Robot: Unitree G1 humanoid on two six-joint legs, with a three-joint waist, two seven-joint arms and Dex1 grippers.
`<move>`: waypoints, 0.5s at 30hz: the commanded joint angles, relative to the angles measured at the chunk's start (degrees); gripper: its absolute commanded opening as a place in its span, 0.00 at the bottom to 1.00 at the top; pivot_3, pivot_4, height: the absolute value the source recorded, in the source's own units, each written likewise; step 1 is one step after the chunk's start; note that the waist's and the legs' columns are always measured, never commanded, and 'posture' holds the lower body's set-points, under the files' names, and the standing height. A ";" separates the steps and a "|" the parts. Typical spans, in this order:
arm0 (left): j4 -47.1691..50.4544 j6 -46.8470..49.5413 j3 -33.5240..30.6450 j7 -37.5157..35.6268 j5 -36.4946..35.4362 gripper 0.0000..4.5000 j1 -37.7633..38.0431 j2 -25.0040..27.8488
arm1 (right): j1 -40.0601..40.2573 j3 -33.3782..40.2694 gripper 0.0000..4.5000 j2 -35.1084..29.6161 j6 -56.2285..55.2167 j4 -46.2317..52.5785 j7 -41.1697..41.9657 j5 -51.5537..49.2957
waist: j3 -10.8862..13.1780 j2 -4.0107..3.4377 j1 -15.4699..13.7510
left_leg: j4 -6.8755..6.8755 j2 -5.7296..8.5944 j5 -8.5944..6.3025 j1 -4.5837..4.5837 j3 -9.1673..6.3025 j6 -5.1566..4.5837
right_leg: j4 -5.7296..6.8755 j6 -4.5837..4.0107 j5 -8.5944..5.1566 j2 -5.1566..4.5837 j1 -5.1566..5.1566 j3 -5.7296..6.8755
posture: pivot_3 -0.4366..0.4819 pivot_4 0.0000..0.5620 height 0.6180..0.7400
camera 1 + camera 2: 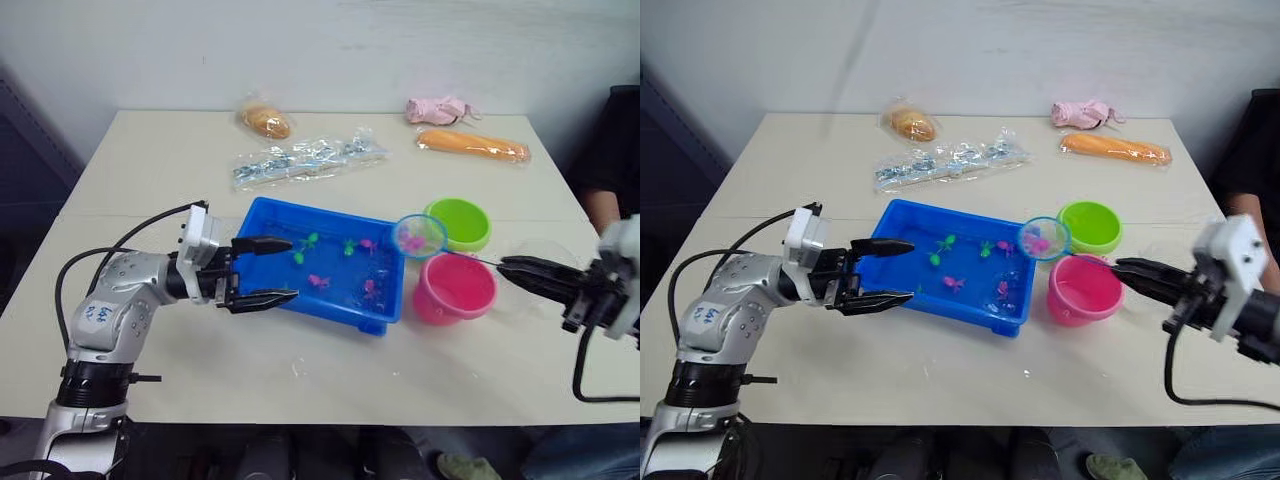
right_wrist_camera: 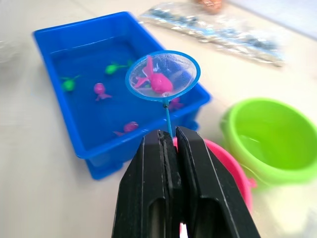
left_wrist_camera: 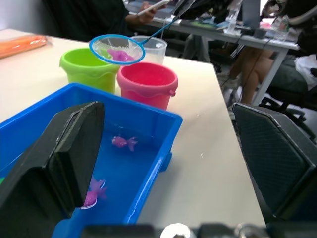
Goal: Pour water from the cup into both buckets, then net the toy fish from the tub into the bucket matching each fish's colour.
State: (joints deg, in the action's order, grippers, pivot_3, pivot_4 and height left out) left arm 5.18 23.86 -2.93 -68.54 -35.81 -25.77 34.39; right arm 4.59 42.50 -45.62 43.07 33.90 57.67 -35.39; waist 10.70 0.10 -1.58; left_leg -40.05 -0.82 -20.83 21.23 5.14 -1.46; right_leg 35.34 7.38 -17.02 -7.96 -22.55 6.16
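progress: pouring looks done, both buckets seem to hold some water; netting underway, one pink fish lifted, none visible inside either bucket, so most sorting is left
left gripper [image 1: 270, 272]: fingers spread wide, holding nothing, at the near-left rim of the tub
right gripper [image 2: 171, 139]: fingers pinched tight on the net's thin handle, off to the right of the buckets
tub [image 1: 262, 216]: blue tray mid-table, shallow water inside
fish in tub [image 1: 318, 281]: roughly three pink and three green left, scattered; exact count hard to tell
pink bucket [image 1: 455, 288]: just right of the tub, upright, nearer of the two
net [image 1: 419, 235]: blue hoop held in the air over the tub's far-right corner, beside both buckets
netted fish [image 2: 157, 82]: pink, lying in the mesh; should go to the pink bucket
green bucket [image 1: 459, 224]: behind the pink one, touching or nearly so
cup [image 3: 151, 47]: clear, to the right of the buckets; looks empty, not certain
far table: bagged items, untouched
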 commanded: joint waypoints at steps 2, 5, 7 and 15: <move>-1.90 -0.90 1.66 -2.03 0.19 0.99 -2.72 -1.14 | 9.18 6.24 0.00 3.17 -10.93 3.75 0.14 5.15 | 0.00 0.00 0.06 | 0.01 0.05 0.00 -0.02 0.01 0.00 | -0.02 0.00 0.00 0.05 0.03 0.00 | 0.48 0.27 1.00; -3.26 -1.46 2.61 -2.86 0.57 0.99 -3.82 -1.83 | 13.59 6.08 0.00 5.79 -19.14 3.09 -0.89 9.19 | -0.01 -0.01 0.37 | 0.01 0.04 0.00 -0.06 0.05 0.00 | -0.01 0.00 0.00 0.09 0.02 -0.06 | 0.48 0.27 1.00; -4.03 -1.87 3.06 -3.21 0.89 0.99 -4.41 -2.32 | 15.90 5.13 0.00 7.25 -25.64 1.54 -1.61 13.15 | -0.01 -0.01 0.43 | 0.01 0.01 0.00 -0.14 0.12 0.01 | 0.01 0.00 0.00 0.14 0.01 -0.15 | 0.48 0.27 1.00; -3.37 -2.38 3.82 -2.55 1.16 0.99 -3.91 -3.87 | 18.46 -0.38 0.00 9.39 -55.41 -6.38 -6.60 29.26 | -0.01 -0.02 0.38 | 0.01 -0.01 0.00 -0.17 0.14 0.04 | 0.02 0.00 0.00 0.17 0.01 -0.20 | 0.48 0.27 1.00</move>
State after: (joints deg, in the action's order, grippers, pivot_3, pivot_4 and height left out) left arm -0.13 22.25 1.09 -71.16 -34.61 -29.69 30.54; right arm 22.99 41.62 -36.15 -6.11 27.98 52.64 -8.63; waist 10.68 0.09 -1.20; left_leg -40.04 -0.83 -20.82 21.05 5.27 -1.42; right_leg 35.36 7.38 -17.01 -7.79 -22.54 5.97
